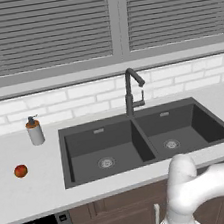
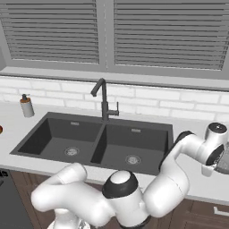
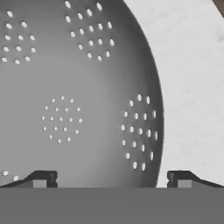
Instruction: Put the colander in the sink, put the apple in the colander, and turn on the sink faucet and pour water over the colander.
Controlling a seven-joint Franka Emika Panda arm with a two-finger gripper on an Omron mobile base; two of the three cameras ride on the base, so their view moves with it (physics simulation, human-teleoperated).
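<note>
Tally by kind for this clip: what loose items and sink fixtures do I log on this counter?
Colander: 1
Apple: 1
Soap dispenser: 1
Faucet: 1
Sink: 1, with 2 basins
Total: 5

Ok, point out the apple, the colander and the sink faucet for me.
apple [image 1: 21, 170], left base view, middle of the fruit.
colander [image 3: 78, 100], hand view, inner bowl wall.
sink faucet [image 2: 104, 102], right base view, upright stem.
</note>
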